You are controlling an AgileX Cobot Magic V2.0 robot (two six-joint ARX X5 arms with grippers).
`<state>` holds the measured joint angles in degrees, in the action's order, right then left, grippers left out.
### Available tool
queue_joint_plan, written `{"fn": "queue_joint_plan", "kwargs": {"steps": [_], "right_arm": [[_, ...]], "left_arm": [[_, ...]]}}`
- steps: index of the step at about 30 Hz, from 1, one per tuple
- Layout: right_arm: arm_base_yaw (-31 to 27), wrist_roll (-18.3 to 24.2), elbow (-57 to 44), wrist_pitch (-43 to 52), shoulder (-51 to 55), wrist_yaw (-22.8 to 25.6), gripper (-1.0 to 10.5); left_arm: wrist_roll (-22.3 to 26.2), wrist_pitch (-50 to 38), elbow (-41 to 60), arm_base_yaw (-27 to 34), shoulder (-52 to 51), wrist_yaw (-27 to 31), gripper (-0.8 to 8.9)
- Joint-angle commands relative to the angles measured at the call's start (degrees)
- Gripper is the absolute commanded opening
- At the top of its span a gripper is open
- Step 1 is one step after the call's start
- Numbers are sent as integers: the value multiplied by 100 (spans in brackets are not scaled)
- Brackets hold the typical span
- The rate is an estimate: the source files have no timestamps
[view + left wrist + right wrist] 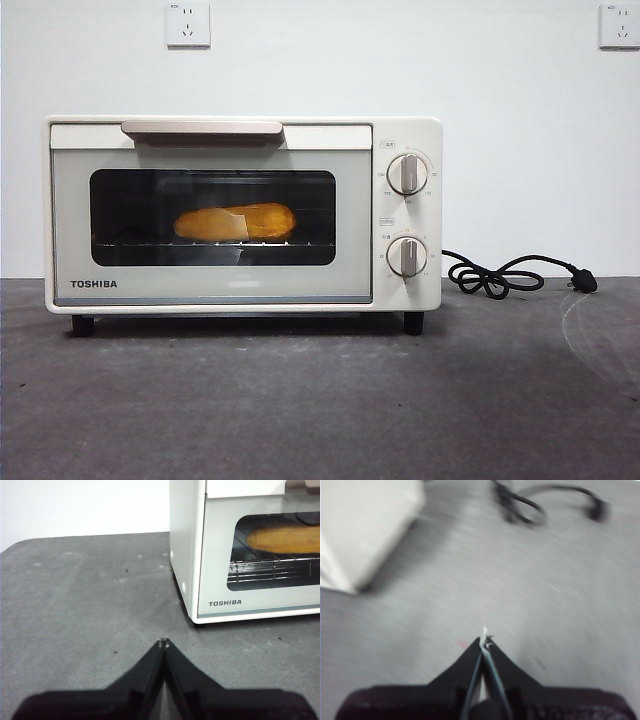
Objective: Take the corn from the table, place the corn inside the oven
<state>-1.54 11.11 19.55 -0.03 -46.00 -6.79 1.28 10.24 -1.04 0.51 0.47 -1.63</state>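
The corn (236, 222) lies on the wire rack inside the cream-white TOSHIBA oven (215, 290), seen through the dark glass of the closed door; the left wrist view shows the corn (285, 539) behind the glass too. The oven stands on the dark grey table (320, 400). My left gripper (163, 642) is shut and empty, low over the table in front of the oven's left corner (187, 555). My right gripper (485, 639) is shut and empty over bare table, off the oven's right side (365, 525). Neither gripper shows in the front view.
The oven's black cord (500, 275) with its plug lies coiled on the table to the right of the oven; it also appears, blurred, as the cord (530, 505) in the right wrist view. A white wall with two sockets stands behind.
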Motion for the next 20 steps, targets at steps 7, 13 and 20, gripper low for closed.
{"fn": "queue_joint_plan", "kwargs": {"steps": [7, 13, 20], "right_arm": [[-656, -734, -1419, 437, 1967, 125, -1], [-673, -748, -1655, 116, 2968, 129, -1], [-667, -748, -1700, -918, 3641, 129, -1]], "left_arm": [[7, -63, 46, -20, -7, 13, -4], [7, -63, 46, -20, -7, 13, -4], [7, -63, 46, -20, -7, 13, -4]]}}
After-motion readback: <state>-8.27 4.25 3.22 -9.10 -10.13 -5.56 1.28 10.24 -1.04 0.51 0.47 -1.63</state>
